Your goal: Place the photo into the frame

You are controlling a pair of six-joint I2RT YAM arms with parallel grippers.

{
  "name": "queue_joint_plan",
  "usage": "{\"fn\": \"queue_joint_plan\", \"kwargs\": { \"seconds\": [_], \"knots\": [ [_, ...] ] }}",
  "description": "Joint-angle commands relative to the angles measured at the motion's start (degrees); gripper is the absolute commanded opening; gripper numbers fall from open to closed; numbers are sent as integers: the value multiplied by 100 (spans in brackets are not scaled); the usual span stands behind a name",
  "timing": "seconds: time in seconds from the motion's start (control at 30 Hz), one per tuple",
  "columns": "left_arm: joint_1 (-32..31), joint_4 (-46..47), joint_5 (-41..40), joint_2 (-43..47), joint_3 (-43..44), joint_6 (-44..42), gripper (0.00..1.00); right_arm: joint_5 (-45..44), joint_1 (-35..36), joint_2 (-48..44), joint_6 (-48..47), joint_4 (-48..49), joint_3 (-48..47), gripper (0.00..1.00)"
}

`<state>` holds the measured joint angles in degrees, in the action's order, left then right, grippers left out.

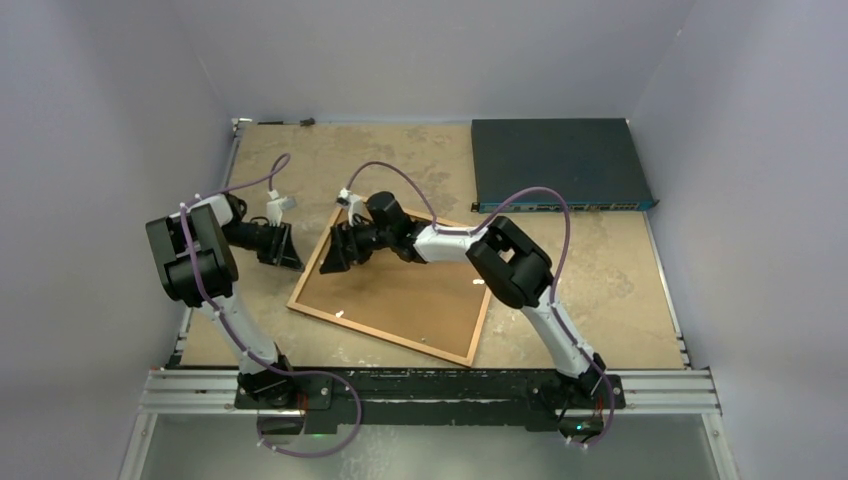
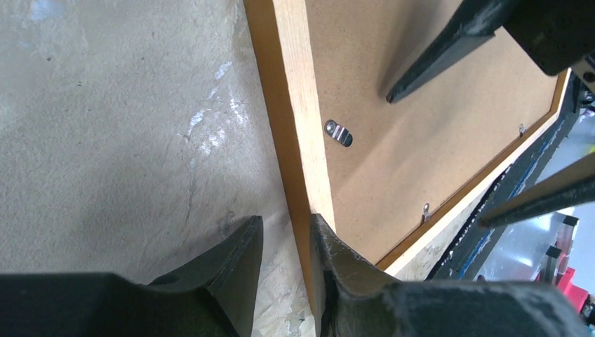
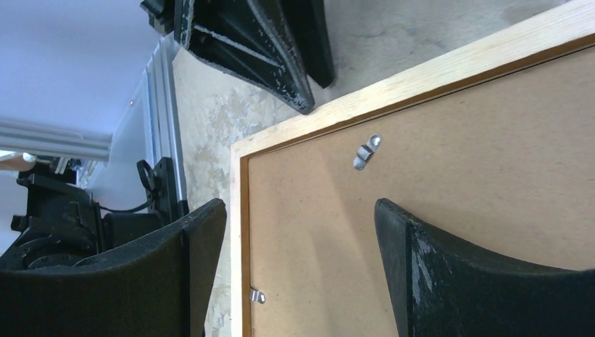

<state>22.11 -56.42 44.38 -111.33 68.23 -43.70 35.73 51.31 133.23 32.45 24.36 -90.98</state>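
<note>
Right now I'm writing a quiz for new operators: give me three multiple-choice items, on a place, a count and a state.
1. Where is the dark blue box? A) far right of the table B) near left corner C) table's middle
2. How many metal clips show in the right wrist view? A) none B) two C) five
3. How is the right end effector? A) shut tight B) shut on a clip C) open over the backing board
Answers: 1 A, it lies at the far right; 2 B, two silver tabs show; 3 C, fingers wide apart, nothing between.
</note>
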Motion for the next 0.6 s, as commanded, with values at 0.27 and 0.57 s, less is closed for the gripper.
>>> {"fn": "queue_joint_plan", "kwargs": {
  "seconds": [0.27, 0.57],
  "knots": [
    [-131, 370, -35, -153, -265, -116, 20, -118, 44, 308, 157, 265, -485, 80],
    [-162, 468, -90, -163, -324, -89, 21, -171, 177, 440, 162, 177, -539, 79]
  ]
}}
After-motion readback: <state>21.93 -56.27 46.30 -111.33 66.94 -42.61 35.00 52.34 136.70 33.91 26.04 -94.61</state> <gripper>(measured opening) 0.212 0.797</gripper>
